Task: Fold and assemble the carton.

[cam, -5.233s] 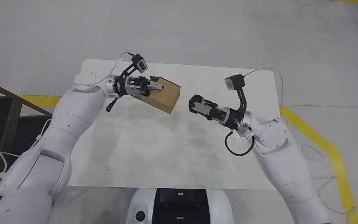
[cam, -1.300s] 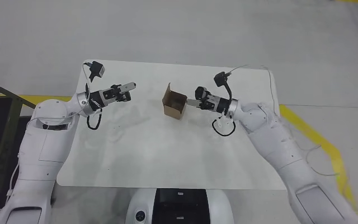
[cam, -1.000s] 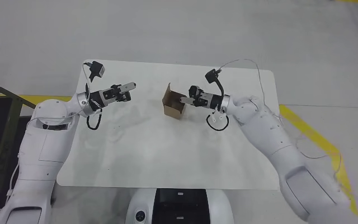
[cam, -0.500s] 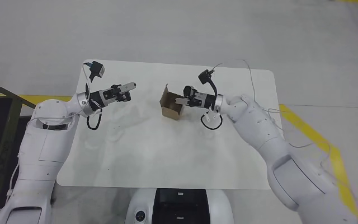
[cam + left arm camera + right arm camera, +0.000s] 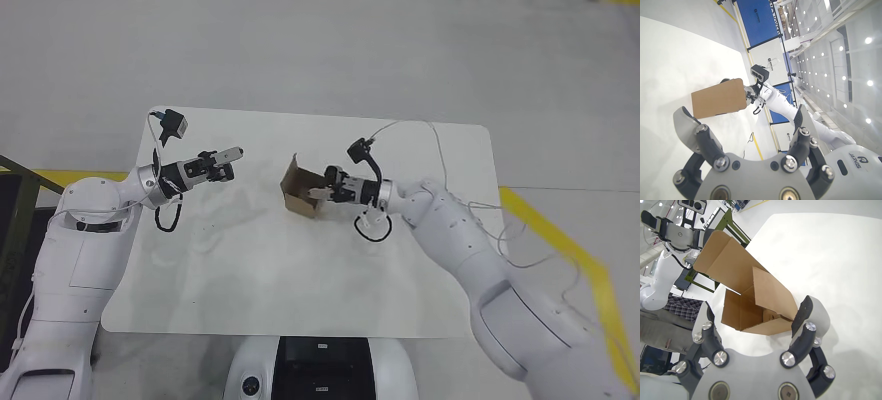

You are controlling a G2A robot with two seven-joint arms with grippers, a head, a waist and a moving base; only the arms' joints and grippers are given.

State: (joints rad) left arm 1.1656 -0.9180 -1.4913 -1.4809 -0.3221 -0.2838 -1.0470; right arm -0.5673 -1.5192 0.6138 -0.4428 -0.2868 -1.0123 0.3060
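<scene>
Left gripper [image 5: 230, 157] — fingers spread, nothing held, hanging over table [image 5: 300, 290], well apart from carton [image 5: 298, 186]. Carton set mid-table, partly erected, open mouth and loose flaps turned toward right gripper [image 5: 322, 184]. Right gripper — fingers spread, one pad [image 5: 800, 313] touching carton's near corner, nothing pinched. Carton's long axis is seen running away from right gripper. Right arm is judged far nearer, so flap fold is best taken from that side.
</scene>
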